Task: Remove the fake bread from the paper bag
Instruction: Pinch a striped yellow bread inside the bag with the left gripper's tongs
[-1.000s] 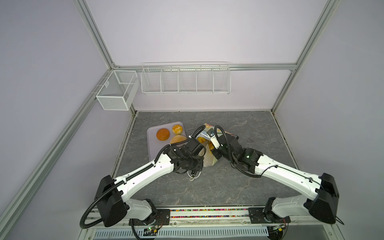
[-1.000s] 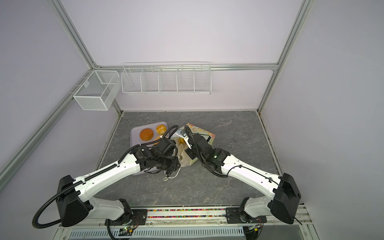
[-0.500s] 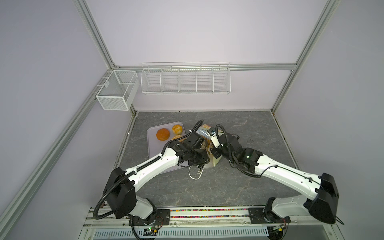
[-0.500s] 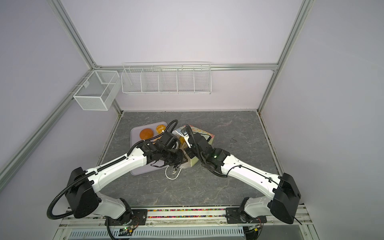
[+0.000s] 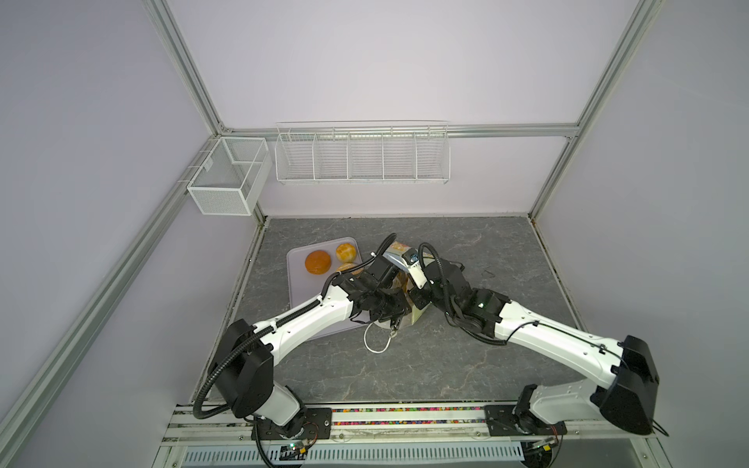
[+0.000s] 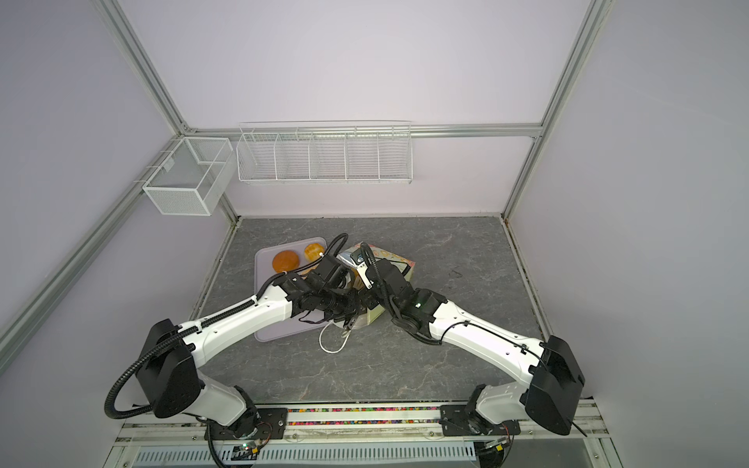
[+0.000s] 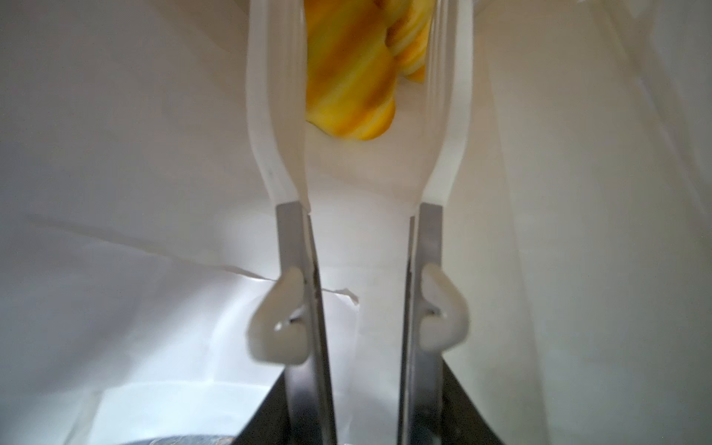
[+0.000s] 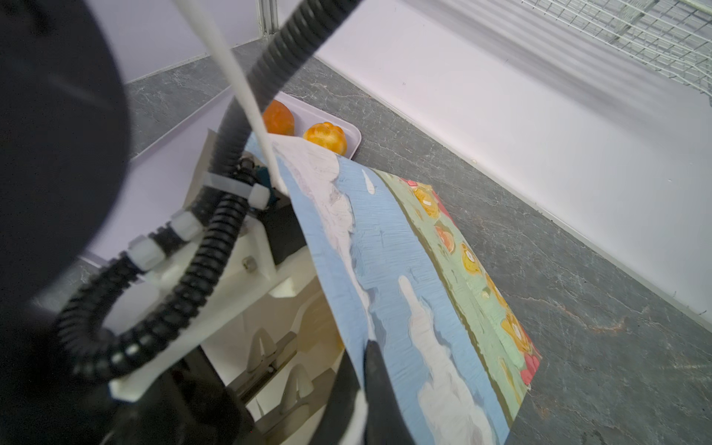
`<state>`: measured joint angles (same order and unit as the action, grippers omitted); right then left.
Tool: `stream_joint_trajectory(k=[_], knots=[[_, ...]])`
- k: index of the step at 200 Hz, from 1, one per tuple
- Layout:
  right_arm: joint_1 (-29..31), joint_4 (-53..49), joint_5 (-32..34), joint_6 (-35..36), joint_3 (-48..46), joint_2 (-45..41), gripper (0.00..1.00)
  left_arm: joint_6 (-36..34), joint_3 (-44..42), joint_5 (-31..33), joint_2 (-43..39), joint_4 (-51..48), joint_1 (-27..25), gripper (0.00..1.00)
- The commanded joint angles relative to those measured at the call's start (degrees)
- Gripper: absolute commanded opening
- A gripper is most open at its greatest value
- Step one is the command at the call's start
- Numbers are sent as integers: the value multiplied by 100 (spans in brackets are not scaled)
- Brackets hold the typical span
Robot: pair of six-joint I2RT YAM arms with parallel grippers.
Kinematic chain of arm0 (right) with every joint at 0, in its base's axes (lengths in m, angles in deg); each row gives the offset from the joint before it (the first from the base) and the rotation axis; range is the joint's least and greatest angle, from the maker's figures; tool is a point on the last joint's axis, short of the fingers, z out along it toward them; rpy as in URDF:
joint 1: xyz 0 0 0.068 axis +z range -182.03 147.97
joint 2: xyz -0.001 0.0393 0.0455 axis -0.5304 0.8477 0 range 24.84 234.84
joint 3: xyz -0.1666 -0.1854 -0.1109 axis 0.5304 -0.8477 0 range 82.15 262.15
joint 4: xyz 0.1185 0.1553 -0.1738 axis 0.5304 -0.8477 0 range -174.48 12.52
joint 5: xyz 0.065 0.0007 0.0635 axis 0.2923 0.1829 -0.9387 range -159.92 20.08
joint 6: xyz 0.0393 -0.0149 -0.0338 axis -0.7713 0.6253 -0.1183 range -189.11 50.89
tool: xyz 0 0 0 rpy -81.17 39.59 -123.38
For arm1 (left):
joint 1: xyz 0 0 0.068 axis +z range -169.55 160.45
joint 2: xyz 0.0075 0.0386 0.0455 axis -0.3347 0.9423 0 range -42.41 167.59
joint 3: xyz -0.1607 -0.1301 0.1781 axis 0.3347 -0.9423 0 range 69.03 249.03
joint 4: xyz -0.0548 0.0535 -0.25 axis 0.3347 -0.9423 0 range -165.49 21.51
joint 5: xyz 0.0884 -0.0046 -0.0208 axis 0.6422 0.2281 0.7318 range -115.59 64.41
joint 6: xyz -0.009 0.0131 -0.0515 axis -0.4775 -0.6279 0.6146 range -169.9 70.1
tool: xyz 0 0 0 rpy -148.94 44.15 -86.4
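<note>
On the table, the tray holds 3 pieces of fake bread, 1 half hidden. Just beside it lies the paper bag, its upper edge clenched by the right end effector. Inside, the left end effector stands released around a ridged loaf; at least 2 remain.
</note>
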<state>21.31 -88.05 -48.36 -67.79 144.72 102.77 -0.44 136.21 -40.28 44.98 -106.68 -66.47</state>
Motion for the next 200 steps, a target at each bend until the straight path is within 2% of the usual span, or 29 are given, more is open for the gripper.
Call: stream_joint_trajectory(k=[1,38,120,156,168,200], knots=[[-25,320,-108,12,-34,59,7,95,-24,345,-38,-193,8,44],[-30,344,-177,0,-43,119,7,106,-72,304,19,-157,-1,44],[-24,388,-302,-85,-60,161,7,203,62,-597,317,552,-108,44],[-25,387,-292,-93,-60,143,7,151,13,-575,497,568,-102,44],[-26,376,-276,-80,-64,122,7,102,53,-526,516,504,-102,40],[-32,327,-164,-19,-82,100,7,-129,300,-279,381,41,-91,22]])
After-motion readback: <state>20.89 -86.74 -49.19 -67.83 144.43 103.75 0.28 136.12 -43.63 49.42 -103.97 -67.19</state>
